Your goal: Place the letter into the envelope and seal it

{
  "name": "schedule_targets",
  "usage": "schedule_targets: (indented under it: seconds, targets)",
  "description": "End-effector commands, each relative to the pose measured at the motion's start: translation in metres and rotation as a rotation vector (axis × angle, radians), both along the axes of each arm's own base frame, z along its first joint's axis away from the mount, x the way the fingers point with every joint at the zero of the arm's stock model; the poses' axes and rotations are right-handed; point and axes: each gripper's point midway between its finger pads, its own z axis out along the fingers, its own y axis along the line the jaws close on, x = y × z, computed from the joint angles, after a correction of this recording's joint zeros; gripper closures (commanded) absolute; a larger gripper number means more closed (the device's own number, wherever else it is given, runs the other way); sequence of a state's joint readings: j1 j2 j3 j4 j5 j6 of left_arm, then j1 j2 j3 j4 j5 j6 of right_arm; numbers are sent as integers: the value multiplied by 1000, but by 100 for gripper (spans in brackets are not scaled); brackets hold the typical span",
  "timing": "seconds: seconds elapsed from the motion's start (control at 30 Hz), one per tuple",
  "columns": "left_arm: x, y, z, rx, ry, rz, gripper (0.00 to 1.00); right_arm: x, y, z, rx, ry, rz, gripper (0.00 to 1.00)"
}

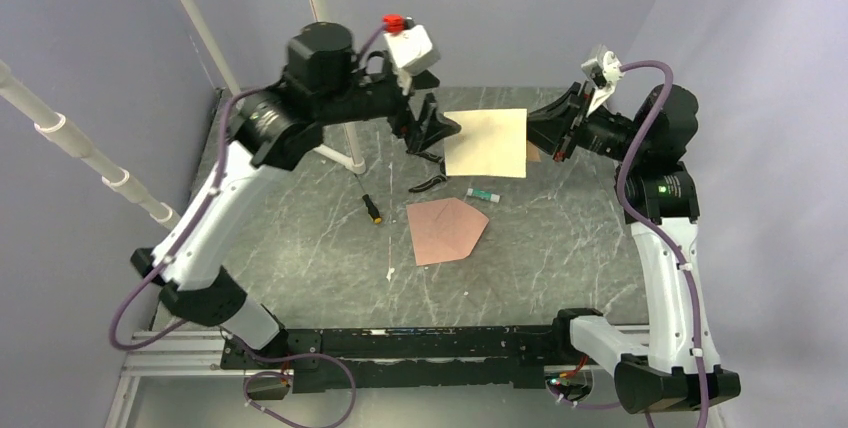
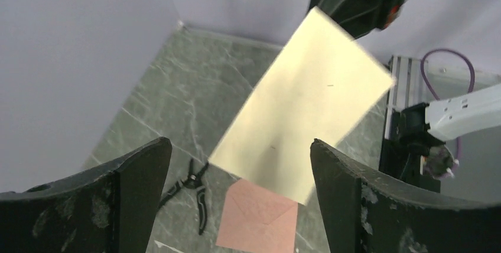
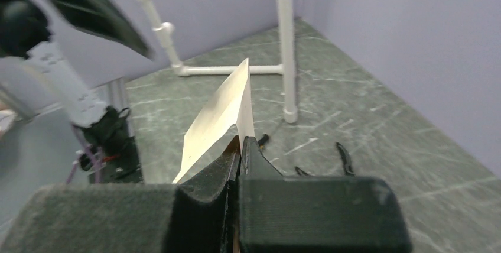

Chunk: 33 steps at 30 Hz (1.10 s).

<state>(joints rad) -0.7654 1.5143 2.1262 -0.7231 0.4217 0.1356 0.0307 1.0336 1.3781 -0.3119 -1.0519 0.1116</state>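
Note:
The letter (image 1: 487,142), a plain pale tan sheet, hangs in the air above the back of the table, pinched at its right edge by my right gripper (image 1: 535,135), which is shut on it. In the right wrist view the letter (image 3: 221,114) rises edge-on from the closed jaws. My left gripper (image 1: 432,133) is open and empty just left of the letter, which shows between its fingers in the left wrist view (image 2: 304,102). The pinkish envelope (image 1: 446,230) lies flat on the table, flap open, below the letter; it also shows in the left wrist view (image 2: 258,223).
Black pliers (image 1: 428,183) lie behind the envelope. A small black and yellow tool (image 1: 371,210) and a small green-tipped tube (image 1: 482,192) lie on the marble table. White pipe frames (image 1: 335,78) stand at the back left.

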Motion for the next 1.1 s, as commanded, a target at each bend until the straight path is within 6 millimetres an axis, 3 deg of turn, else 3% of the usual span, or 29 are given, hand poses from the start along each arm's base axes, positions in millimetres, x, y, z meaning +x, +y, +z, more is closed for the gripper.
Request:
schedule_targets:
  seconds: [0.0,0.1,0.2,0.47,0.6,0.77,1.07]
  targets:
    - [-1,-17,-35,84,123,-101,7,-48,14,24,0,-75,230,100]
    - [-23,-12,-38,93,195,-235,7,-63,17,25,-4,-80,296,100]
    - [-35,-2,-42,63,260,-338,12,-65,17,18,-6,-66,316,100]
    - [-38,11,-41,5,364,-460,45,-61,18,8,-7,-23,344,100]
    - [-37,5,-45,-7,409,-504,45,-57,18,6,-5,-9,346,100]
    - [-34,-1,-47,-36,465,-519,36,-53,18,3,-4,2,341,100]
    - [-27,-12,-63,-29,533,-534,48,-51,19,5,-2,4,352,100]
